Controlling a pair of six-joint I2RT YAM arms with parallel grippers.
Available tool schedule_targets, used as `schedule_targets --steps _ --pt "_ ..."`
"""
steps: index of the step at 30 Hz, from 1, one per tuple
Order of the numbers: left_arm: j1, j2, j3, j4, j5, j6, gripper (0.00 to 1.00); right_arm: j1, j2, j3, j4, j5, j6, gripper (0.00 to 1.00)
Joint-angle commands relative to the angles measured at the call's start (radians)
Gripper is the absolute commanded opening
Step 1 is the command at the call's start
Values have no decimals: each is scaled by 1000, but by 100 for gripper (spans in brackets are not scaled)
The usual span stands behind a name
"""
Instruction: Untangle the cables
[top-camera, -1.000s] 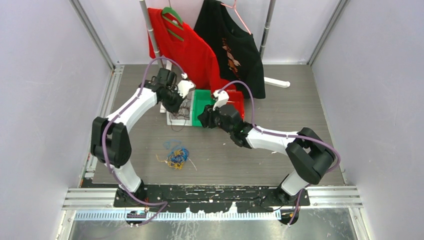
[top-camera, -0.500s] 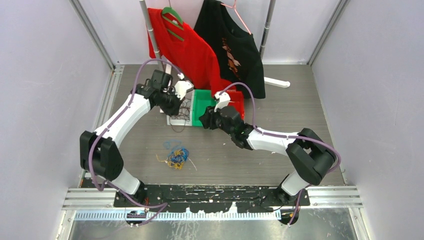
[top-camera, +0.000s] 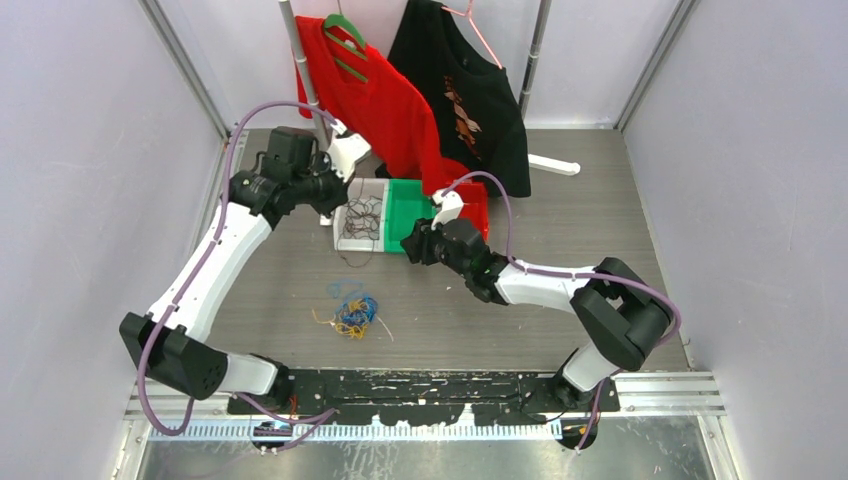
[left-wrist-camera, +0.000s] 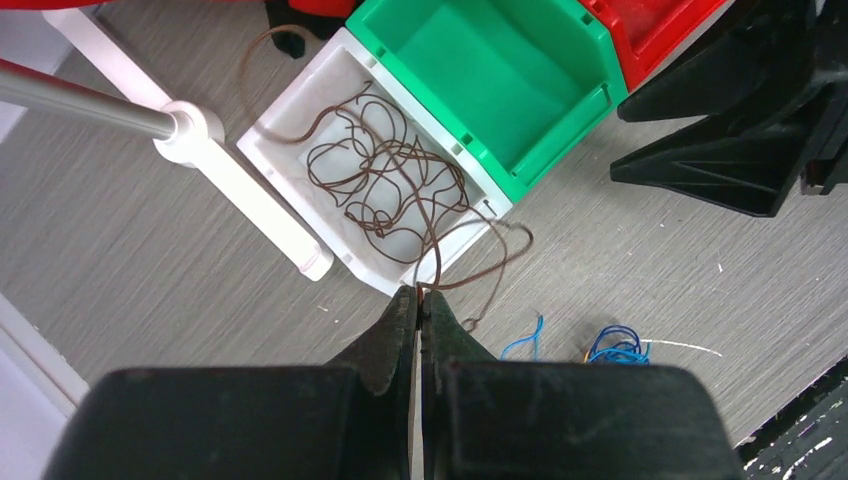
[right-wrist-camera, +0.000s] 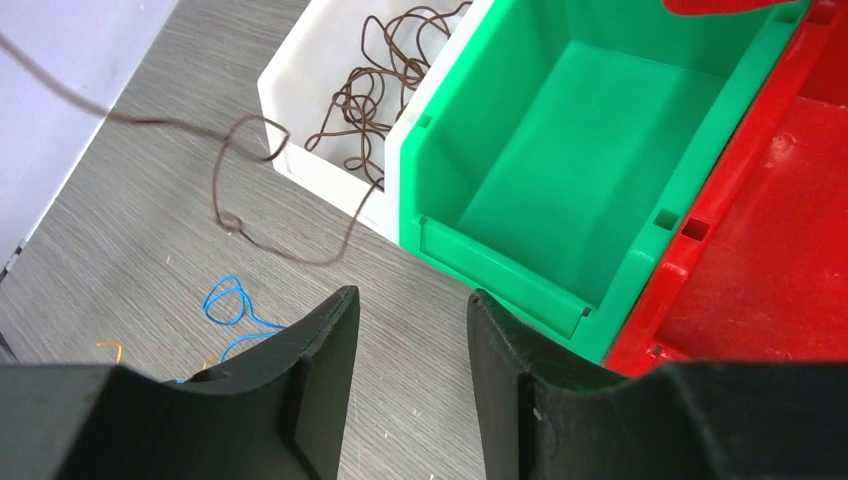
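**Two grippers at a row of bins**

A grey wood-grain table (top-camera: 600, 200) carries a red plastic bin (right-wrist-camera: 760, 250), a green plastic bin (left-wrist-camera: 480, 70) and a white plastic bin (left-wrist-camera: 285, 125), side by side. The right gripper (right-wrist-camera: 405, 300), spread and empty, hovers before the green bin. A clump of blue and yellow cables (top-camera: 352, 312) lies nearer the arm bases. A thin brown wire (left-wrist-camera: 385, 185), coiled in the white bin, spills over its corner to the left gripper (left-wrist-camera: 418, 300), whose pressed-together tips pinch it.

The left arm reached far along the left side, elbow low, its hand (left-wrist-camera: 418, 303) pinched shut on a brown cable (left-wrist-camera: 400, 195); the right arm stretched toward the far middle, its hand (right-wrist-camera: 405, 300) standing with jaws parted
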Motion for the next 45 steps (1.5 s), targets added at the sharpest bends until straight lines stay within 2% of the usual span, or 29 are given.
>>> schedule_targets --steps 1,7,16,20,26,30,35,39,41,43,45 --pt "-4 36 4 8 -22 13 0 8 -73 0 60 25 12 49" --pt "-5 134 -13 88 -81 66 0 8 -89 -7 53 40 8 50" --pt "-4 375 126 159 -166 190 0 8 -86 2 52 59 3 49" --pt "-4 461 165 245 -204 225 0 8 -80 5 63 60 -5 49" --pt "-4 520 119 390 -217 260 0 8 -66 -22 144 22 -34 51" --pt "-4 538 62 506 -217 299 0 12 -52 -5 154 -60 -60 55" --pt "-5 573 49 512 -197 309 0 21 -13 58 58 -165 -118 59" --pt "-4 590 30 485 -171 290 0 44 16 72 31 -163 -122 59" --pt "-4 591 32 453 -152 277 9 69 42 87 14 -154 -137 59" --pt "-3 581 52 398 -123 259 30 87 67 104 -2 -149 -147 59" --pt "7 563 90 322 -73 239 43 94 86 119 -4 -153 -149 59"
